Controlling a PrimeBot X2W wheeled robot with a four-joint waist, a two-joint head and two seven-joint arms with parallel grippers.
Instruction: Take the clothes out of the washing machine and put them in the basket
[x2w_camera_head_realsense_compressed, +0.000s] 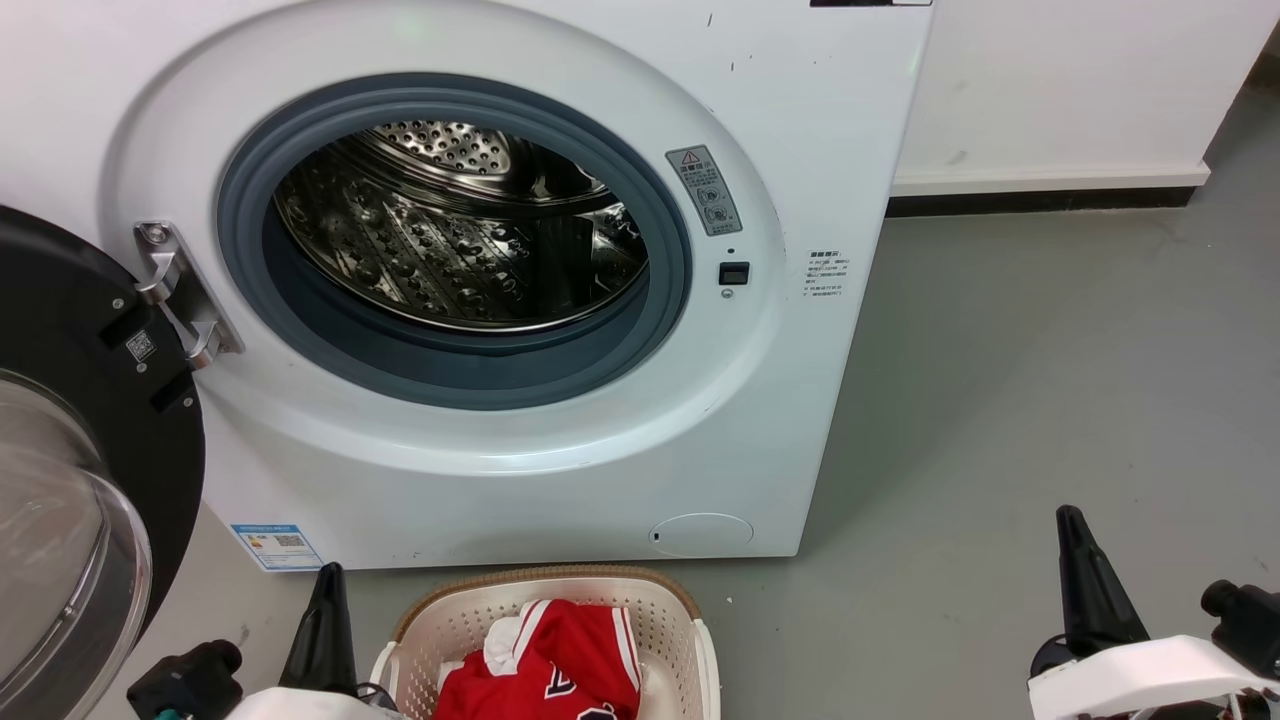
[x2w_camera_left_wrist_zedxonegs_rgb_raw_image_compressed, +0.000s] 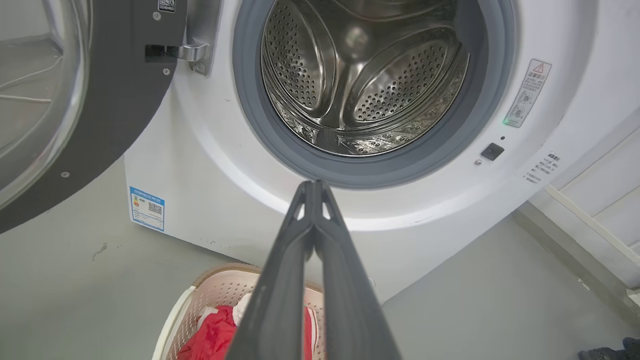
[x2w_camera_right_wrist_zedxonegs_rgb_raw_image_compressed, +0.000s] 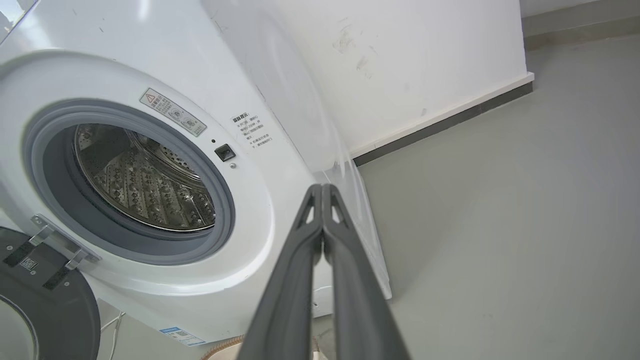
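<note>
The white washing machine (x2w_camera_head_realsense_compressed: 560, 430) stands with its door (x2w_camera_head_realsense_compressed: 70, 480) swung open to the left; its steel drum (x2w_camera_head_realsense_compressed: 460, 230) shows bare metal. Red clothes (x2w_camera_head_realsense_compressed: 545, 665) with white trim lie in the cream basket (x2w_camera_head_realsense_compressed: 670, 610) on the floor in front of the machine. My left gripper (x2w_camera_head_realsense_compressed: 325, 580) is shut, just left of the basket, holding nothing. My right gripper (x2w_camera_head_realsense_compressed: 1072, 525) is shut at the lower right over the floor, well apart from the basket. In the left wrist view the left gripper (x2w_camera_left_wrist_zedxonegs_rgb_raw_image_compressed: 313, 184) points at the gasket (x2w_camera_left_wrist_zedxonegs_rgb_raw_image_compressed: 360, 170) above the clothes (x2w_camera_left_wrist_zedxonegs_rgb_raw_image_compressed: 210, 337).
Grey floor (x2w_camera_head_realsense_compressed: 1050, 380) spreads to the right of the machine up to a white wall with a dark skirting (x2w_camera_head_realsense_compressed: 1040, 198). The open door with its glass bowl (x2w_camera_head_realsense_compressed: 50, 570) juts out at the left beside my left arm.
</note>
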